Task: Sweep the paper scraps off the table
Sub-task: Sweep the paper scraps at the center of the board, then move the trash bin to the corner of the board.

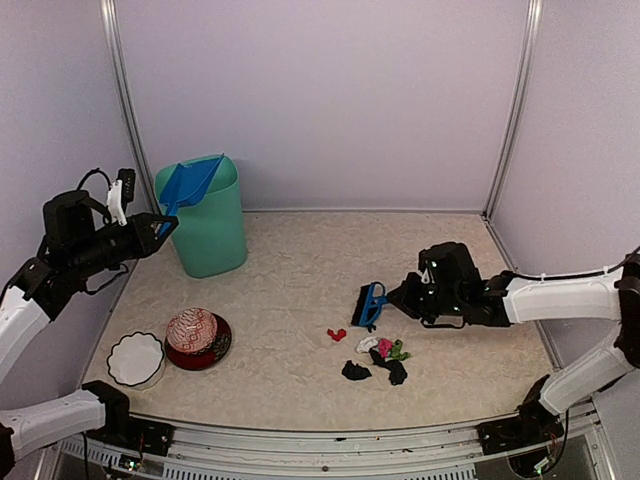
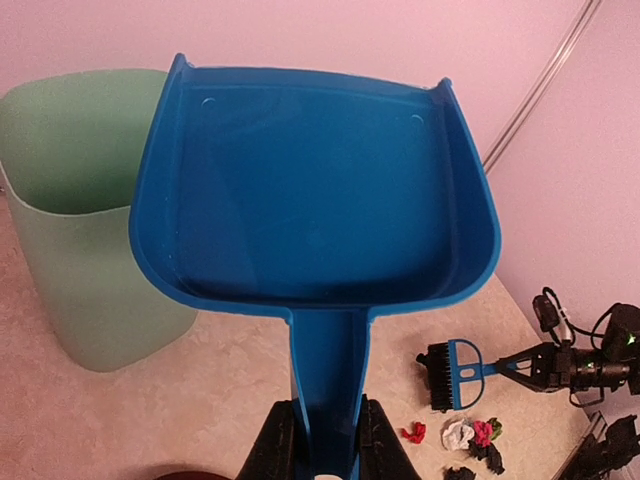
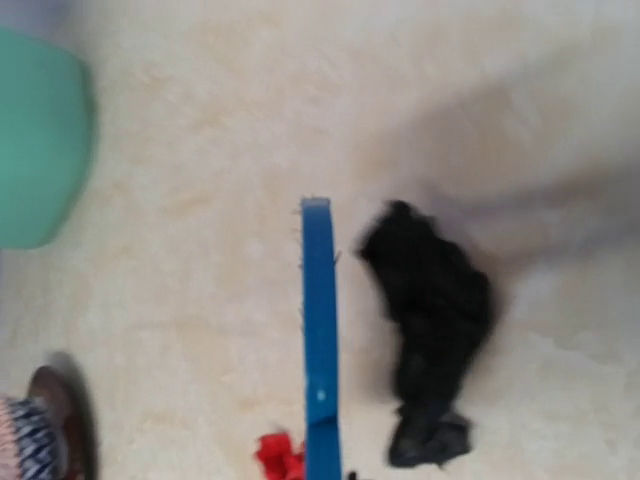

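Table fills the middle of the top view, beige and marbled, with a metal rail along its lower edge. At its upper left stands a green plastic bin. The blue dustpan is held in the air over the bin's rim, pan end up. The left gripper is clamped on the dustpan's handle, and in the left wrist view its fingers press both sides of that handle. Toward the lower left sit a red patterned bowl and, touching it, a white bowl. Right of centre the right gripper grips the handle end of the small blue hand brush, bristle head low near the tabletop. The paper scraps lie just below the brush in a loose cluster of black, pink, white and green bits. A red one lies slightly apart to their left.
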You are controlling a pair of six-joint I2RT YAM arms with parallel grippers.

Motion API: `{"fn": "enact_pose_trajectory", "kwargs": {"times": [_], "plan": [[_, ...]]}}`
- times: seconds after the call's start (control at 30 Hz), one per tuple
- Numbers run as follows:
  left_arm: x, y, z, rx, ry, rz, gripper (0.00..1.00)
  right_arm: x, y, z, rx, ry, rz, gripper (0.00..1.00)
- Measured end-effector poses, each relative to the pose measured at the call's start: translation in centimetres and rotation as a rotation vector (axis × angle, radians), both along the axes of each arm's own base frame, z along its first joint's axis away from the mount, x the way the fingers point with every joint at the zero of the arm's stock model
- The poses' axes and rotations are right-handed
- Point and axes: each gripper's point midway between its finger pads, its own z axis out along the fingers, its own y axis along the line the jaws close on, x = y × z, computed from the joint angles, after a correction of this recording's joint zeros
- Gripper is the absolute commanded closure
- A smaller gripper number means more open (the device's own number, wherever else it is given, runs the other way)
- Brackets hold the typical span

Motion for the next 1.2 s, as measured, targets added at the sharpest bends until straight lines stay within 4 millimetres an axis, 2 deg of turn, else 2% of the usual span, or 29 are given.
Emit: {"fn": "enact_pose_trajectory", "kwargs": {"times": [0.23, 0.37, 0.53, 0.6, 0.93, 1.07, 1.2], "plan": [[1.5, 1.2, 2.7, 0.026, -0.006, 0.102, 1.0, -1.3, -1.6, 7.9, 0.029, -0.252, 0.066, 1.0], [2.4, 2.4, 4.8, 0.032, -0.015, 0.184, 1.0, -2.1, -1.5, 10.1, 0.023, -0.342, 0.133, 1.0], [4.4, 4.4, 7.3, 0.065, 0.008, 0.325, 1.0, -2.6, -1.4, 10.3, -0.02, -0.379, 0.191, 1.0], [5.3, 5.1, 7.4, 0.09, 0.029, 0.38, 1.0, -2.7, -1.5, 10.1, -0.039, -0.384, 0.205, 1.0], [8.3, 9.8, 4.4, 0.181, 0.182, 0.547, 1.0, -3.1, -1.1, 9.4, -0.086, -0.402, 0.269, 1.0], [9.4, 10.9, 3.4, 0.188, 0.217, 0.573, 1.0, -3.4, -0.7, 9.0, -0.1, -0.403, 0.305, 1.0], [10.9, 12.3, 1.5, 0.198, 0.271, 0.605, 1.0, -3.6, -0.3, 8.5, -0.11, -0.399, 0.334, 1.0]]}}
